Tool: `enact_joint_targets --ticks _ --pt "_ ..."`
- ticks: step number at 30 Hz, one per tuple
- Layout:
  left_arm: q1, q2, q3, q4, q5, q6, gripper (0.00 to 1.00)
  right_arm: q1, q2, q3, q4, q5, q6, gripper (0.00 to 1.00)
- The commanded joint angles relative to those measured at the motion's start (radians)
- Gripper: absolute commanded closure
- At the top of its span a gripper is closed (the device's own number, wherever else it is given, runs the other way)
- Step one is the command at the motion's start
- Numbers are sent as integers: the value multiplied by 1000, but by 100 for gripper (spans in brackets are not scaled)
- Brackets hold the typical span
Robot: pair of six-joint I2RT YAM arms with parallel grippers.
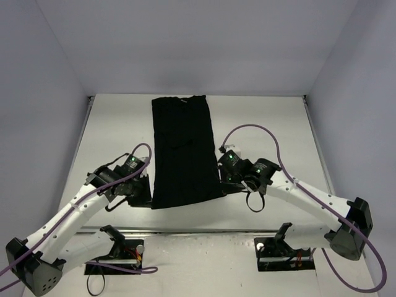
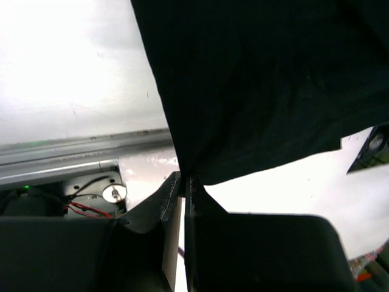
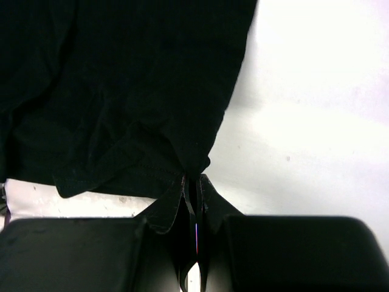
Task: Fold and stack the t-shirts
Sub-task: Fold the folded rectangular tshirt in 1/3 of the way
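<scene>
The black t-shirt [image 1: 182, 148] lies folded into a long narrow strip down the middle of the table, collar end far, hem end near. No logo shows. My left gripper [image 1: 147, 197] is shut on the near left corner of the t-shirt [image 2: 261, 91], with cloth pinched between the fingertips [image 2: 193, 188]. My right gripper [image 1: 224, 184] is shut on the near right corner of the t-shirt [image 3: 121, 91], with the bunched hem held between its fingertips [image 3: 203, 185]. Both near corners are held at the hem end.
The white table [image 1: 272, 124] is walled by pale panels at the back and sides. A metal rail [image 1: 204, 232] runs along the near edge, with the two arm bases [image 1: 284, 250] on its near side. Purple cables loop over both arms.
</scene>
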Motion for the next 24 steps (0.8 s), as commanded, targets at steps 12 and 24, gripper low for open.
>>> enact_joint_targets --ticks 12,24 --pt "244 399 379 156 -139 215 100 -276 423 512 -59 -24 -337 100" --pt "316 680 562 274 -146 269 100 -301 726 757 -53 -53 -392 100"
